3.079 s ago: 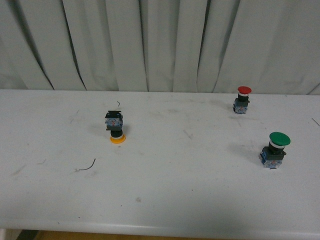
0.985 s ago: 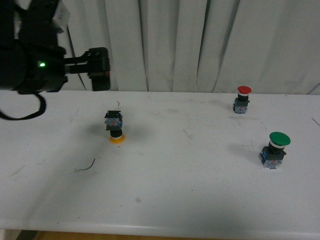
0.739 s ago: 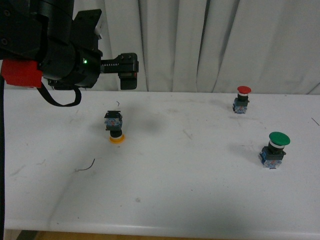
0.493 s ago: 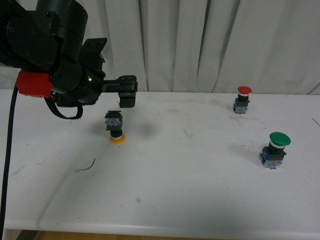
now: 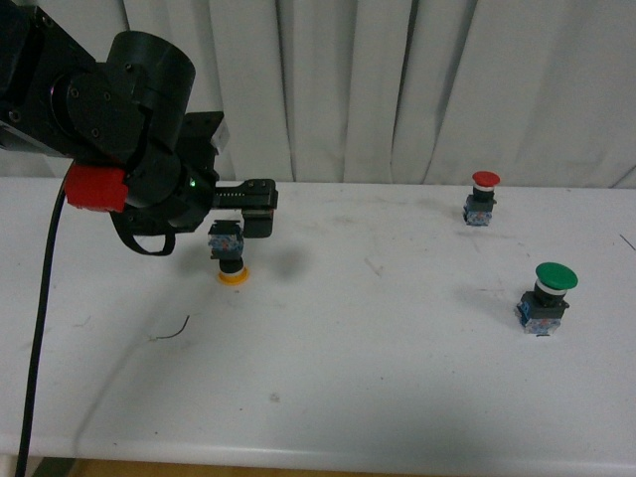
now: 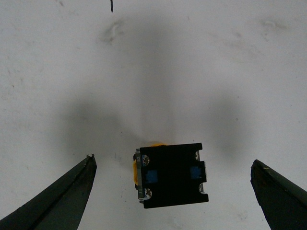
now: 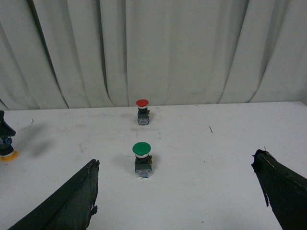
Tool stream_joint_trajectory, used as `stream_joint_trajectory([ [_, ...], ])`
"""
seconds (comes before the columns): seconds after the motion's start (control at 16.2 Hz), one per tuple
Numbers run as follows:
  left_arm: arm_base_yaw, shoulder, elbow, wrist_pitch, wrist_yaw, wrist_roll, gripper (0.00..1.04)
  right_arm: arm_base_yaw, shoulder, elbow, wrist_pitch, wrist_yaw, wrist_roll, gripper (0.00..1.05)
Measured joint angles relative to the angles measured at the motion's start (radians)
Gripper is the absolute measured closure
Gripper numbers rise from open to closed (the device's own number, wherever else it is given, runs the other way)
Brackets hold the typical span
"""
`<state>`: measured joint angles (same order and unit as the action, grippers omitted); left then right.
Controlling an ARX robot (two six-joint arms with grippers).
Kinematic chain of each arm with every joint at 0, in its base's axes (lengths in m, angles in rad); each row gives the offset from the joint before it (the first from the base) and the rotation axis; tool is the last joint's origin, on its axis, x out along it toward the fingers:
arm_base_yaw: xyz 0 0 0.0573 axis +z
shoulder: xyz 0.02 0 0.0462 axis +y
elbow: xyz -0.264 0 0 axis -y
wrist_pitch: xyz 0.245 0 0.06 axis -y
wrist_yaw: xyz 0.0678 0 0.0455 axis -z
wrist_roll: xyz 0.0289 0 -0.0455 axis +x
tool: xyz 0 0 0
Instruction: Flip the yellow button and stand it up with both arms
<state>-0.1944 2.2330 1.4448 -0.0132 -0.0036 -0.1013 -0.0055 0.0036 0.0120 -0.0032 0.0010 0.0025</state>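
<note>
One change: your left pincer has dropped over the yellow button, spread wide, gripping nothing. Button sits cap-down, dark base uppermost, at ten o'clock on the surface. Your right pincer gapes, empty.

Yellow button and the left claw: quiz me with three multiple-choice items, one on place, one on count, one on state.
1. Where is the left claw?
A. Over the yellow button
B. Far from every button
C. Against the curtain

2. How many buttons are on the table?
A. Two
B. Three
C. Four

3. How does the yellow button rest?
A. Cap up
B. On its side
C. Cap down, base up

Answers:
1 A: the left wrist view looks down on the button's base inside the open claw.
2 B: the yellow one, a red button and a green button.
3 C: in the front view the yellow cap meets the table under the dark base.
</note>
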Motion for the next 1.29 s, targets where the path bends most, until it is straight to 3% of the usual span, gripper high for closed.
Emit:
stream_joint_trajectory([
  [0.37,0.002,0.044,0.027,-0.003,-0.029,0.006,0.08,0.000,0.000,0.000,0.000,0.000,0.000,0.06],
  [0.68,-0.003,0.044,0.026,0.013,-0.052,0.030,0.66,0.000,0.000,0.000,0.000,0.000,0.000,0.06],
  [0.99,-0.027,-0.015,-0.031,0.049,-0.060,0.038,0.69,0.000,0.000,0.000,0.000,0.000,0.000,0.06],
  [1.29,-0.108,-0.404,-0.311,0.232,-0.080,0.009,0.69,0.000,0.000,0.000,0.000,0.000,0.000,0.06],
])
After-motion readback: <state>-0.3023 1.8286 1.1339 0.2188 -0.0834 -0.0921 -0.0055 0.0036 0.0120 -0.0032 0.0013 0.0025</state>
